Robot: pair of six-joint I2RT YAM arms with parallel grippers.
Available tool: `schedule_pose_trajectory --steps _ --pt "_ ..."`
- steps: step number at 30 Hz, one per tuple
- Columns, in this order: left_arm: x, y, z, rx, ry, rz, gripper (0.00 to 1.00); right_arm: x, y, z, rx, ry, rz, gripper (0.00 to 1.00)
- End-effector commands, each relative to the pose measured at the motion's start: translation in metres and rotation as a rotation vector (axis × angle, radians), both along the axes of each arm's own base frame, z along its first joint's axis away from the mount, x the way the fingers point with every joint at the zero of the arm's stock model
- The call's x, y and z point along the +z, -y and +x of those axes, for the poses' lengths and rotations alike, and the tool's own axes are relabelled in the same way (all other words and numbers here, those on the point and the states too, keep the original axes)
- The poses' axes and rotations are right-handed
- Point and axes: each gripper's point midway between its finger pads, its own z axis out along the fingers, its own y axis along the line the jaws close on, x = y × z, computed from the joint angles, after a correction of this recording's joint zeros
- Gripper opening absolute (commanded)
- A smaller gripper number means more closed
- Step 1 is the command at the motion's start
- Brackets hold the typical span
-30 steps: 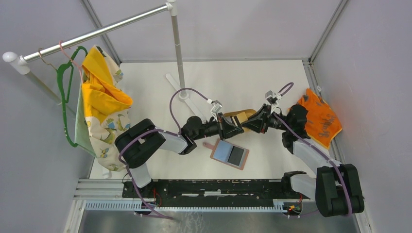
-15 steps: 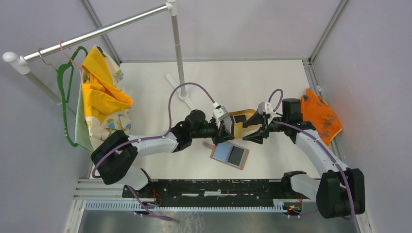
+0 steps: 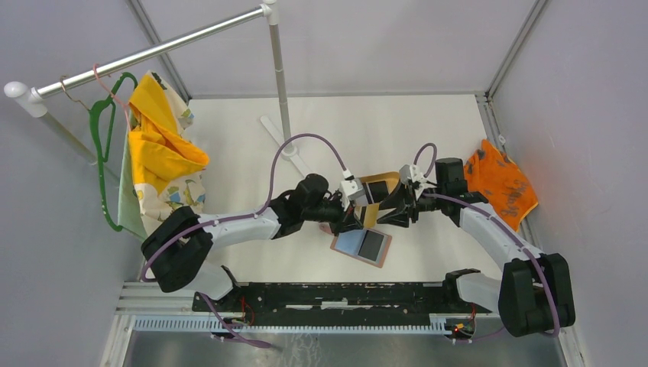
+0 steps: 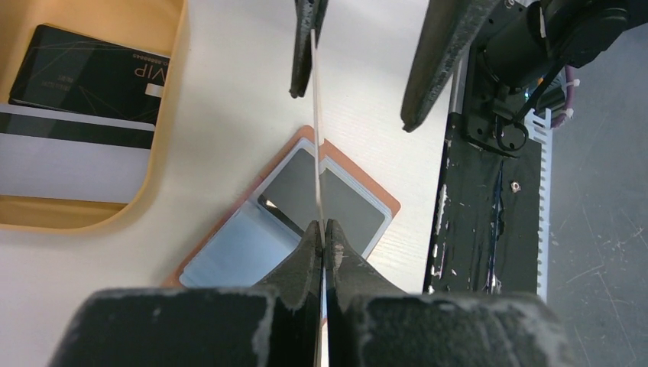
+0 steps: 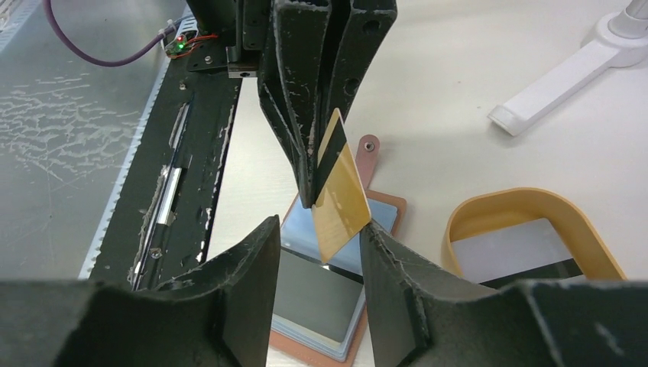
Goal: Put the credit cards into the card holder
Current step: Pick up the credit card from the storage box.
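The card holder [image 3: 361, 245] lies open on the table, its brown rim [image 4: 382, 200] framing a blue card and a dark card in its slots. My left gripper [image 3: 358, 215] is shut on a gold credit card [image 5: 340, 191] with a black stripe, held on edge just above the holder. In the left wrist view the card [image 4: 315, 138] runs up from my left gripper [image 4: 322, 229]. My right gripper [image 5: 319, 225] is open and straddles the card's far end, one finger touching its corner. A black card [image 4: 92, 73] and a white striped card [image 4: 69, 164] lie in the tan tray [image 3: 386, 178].
An orange cloth [image 3: 500, 187] lies at the right wall. The clothes rack's white foot [image 3: 289, 151] stands behind the tray, with garments [image 3: 160, 168] hanging at the left. A black rail [image 3: 328, 294] runs along the near edge.
My right gripper has opened wider around the gold card's end. My left gripper has carried the card from above the tray to above the card holder, and the right gripper followed it.
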Motion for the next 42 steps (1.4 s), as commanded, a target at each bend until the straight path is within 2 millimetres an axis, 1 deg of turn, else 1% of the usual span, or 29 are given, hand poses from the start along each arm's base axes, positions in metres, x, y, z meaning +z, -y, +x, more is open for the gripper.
schedule_pose_trajectory --steps 1,5,8,10,12,14,17,20,22,26,27,28,30,33,34,35,37,38,39,40,41,42 --pt "0.029 0.016 0.0 -0.071 0.096 -0.051 0.02 0.006 -0.007 -0.003 0.038 0.021 0.027 0.45" --pt "0.03 0.018 -0.003 -0.091 0.108 -0.045 0.02 0.001 -0.006 0.004 0.001 0.016 -0.006 0.46" --pt "0.031 0.017 -0.004 -0.099 0.118 -0.044 0.02 0.0 -0.006 0.008 -0.018 0.004 -0.017 0.5" --pt "0.031 0.016 -0.005 -0.1 0.121 -0.042 0.02 0.002 -0.006 0.007 -0.015 0.002 -0.014 0.51" --pt "0.03 0.016 -0.005 -0.101 0.12 -0.038 0.02 0.004 -0.007 0.004 0.003 -0.001 0.002 0.49" --pt "0.028 0.016 -0.005 -0.105 0.119 -0.029 0.02 0.007 -0.007 0.002 0.015 -0.006 0.013 0.45" --pt "0.025 0.015 -0.003 -0.102 0.116 -0.012 0.02 0.01 -0.008 0.0 0.024 -0.002 0.021 0.43" --pt "0.023 0.016 -0.003 -0.1 0.113 -0.004 0.02 0.011 -0.008 -0.001 0.028 -0.004 0.025 0.37" --pt "0.023 0.016 -0.002 -0.098 0.112 -0.002 0.02 0.011 -0.008 -0.001 0.03 -0.008 0.024 0.31" --pt "0.024 0.015 0.0 -0.08 0.117 0.001 0.02 0.012 -0.009 0.001 0.022 -0.007 0.012 0.05" --pt "0.024 0.014 0.002 -0.068 0.119 0.002 0.03 0.013 -0.008 0.004 0.008 0.0 0.001 0.0" --pt "0.024 0.013 0.005 -0.05 0.123 0.006 0.07 0.012 -0.008 0.006 -0.005 -0.002 -0.012 0.0" --pt "0.026 0.009 0.013 0.02 0.132 0.009 0.18 0.013 -0.006 0.01 -0.028 0.0 -0.033 0.0" --pt "0.035 -0.006 0.03 0.178 0.155 -0.004 0.41 0.011 -0.002 0.018 -0.081 -0.007 -0.058 0.0" --pt "0.037 -0.013 0.033 0.22 0.162 -0.01 0.48 0.009 -0.001 0.019 -0.103 -0.022 -0.059 0.0" --pt "0.039 -0.018 0.033 0.247 0.165 -0.019 0.5 0.009 0.002 0.023 -0.128 -0.032 -0.057 0.0" --pt "0.039 -0.027 0.025 0.254 0.153 -0.038 0.52 0.007 0.008 0.029 -0.176 -0.055 -0.061 0.0" --pt "0.038 -0.028 0.017 0.228 0.14 -0.048 0.52 0.006 0.01 0.032 -0.195 -0.064 -0.063 0.0" --pt "0.035 -0.029 0.008 0.196 0.119 -0.055 0.56 0.006 0.014 0.036 -0.219 -0.076 -0.066 0.0" --pt "0.029 -0.029 -0.001 0.161 0.094 -0.058 0.66 0.005 0.017 0.04 -0.242 -0.085 -0.069 0.0" --pt "0.022 -0.028 -0.016 0.097 0.061 -0.062 0.92 0.005 0.02 0.043 -0.256 -0.094 -0.071 0.0" --pt "0.014 -0.027 -0.025 0.062 0.052 -0.057 0.99 0.005 0.021 0.045 -0.263 -0.097 -0.071 0.0"
